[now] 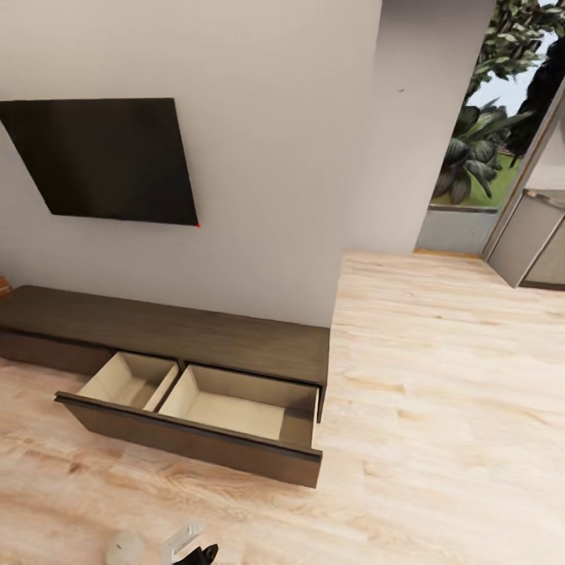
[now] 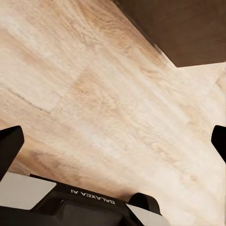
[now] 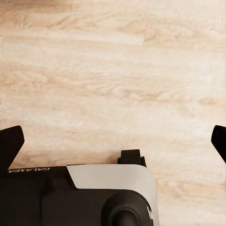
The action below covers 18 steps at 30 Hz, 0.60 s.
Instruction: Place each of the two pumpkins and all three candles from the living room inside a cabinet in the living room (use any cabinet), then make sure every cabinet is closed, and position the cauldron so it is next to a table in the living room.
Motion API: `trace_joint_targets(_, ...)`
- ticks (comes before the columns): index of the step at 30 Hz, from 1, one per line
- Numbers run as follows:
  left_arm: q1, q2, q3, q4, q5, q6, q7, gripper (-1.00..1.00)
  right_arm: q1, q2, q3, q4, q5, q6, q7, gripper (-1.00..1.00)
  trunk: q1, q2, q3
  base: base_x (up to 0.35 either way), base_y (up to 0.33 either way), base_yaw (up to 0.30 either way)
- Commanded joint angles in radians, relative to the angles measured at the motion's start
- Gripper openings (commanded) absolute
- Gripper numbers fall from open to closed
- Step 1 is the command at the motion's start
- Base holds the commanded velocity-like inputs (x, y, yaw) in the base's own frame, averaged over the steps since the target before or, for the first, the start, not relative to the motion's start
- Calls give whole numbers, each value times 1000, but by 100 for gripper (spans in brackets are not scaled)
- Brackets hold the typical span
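Ahead of you, the cabinet (image 1: 173, 333) runs low along the white wall, under the dark screen (image 1: 106, 161) mounted there. Its right-hand drawer (image 1: 196, 416) is pulled well out over the wood floor (image 1: 439, 408), and you can look straight down into its two pale beige compartments; both look bare inside. The drawer front faces you, dark brown like the flat top. At the far left edge of the head view, something small and reddish-brown sits by the end of the cabinet top, too cropped to name.

Your left tool (image 2: 113, 141) is spread wide: its two dark fingertips sit at opposite edges of the left wrist view with only floor planks between them, and a dark brown corner of the cabinet shows beyond. Your right tool (image 3: 113, 141) is spread just as wide, nothing in it, floor underneath.

To the right, past the wall's corner, a window (image 1: 486, 118) shows green plants outside, and grey kitchen units (image 1: 534, 235) stand at the far right.
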Motion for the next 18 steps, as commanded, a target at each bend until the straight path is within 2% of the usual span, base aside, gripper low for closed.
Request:
trace_joint_targets(1, -1, 1, -4, 0, 8, 2, 1, 100, 0, 0, -7, 1, -8, -2, 10, 100, 0, -1, -1, 8, -19, 276)
trace_joint_targets(6, -1, 1, 5, 0, 12, 3, 28, 100, 0, 0, -7, -2, -7, -2, 9, 100, 0, -1, -1, 2, -6, 276)
trace_joint_targets(8, -1, 1, 7, 0, 13, 4, 70, 100, 0, 0, -7, -3, -7, -2, 9, 100, 0, -1, -1, 0, -1, 276)
trace_joint_targets(10, -1, 0, 7, 0, 14, 3, 166, 100, -1, 1, -7, -3, -7, -2, 9, 100, 0, -1, -1, 0, 0, 276)
trace_joint_targets(12, -1, -1, 8, 0, 15, 2, 221, 100, -1, 1, -7, -4, -7, -2, 9, 100, 0, -1, -1, 0, 0, 276)
trace_joint_targets(15, -1, -2, 10, 1, 16, 2, 254, 100, 0, 2, -7, -4, -5, -2, 9, 100, 0, -1, -1, 0, 0, 276)
trace_joint_targets(18, -1, -3, 10, 1, 17, 2, 259, 100, 0, 2, -7, -3, -3, -1, 9, 100, 0, -1, -1, 0, 0, 276)
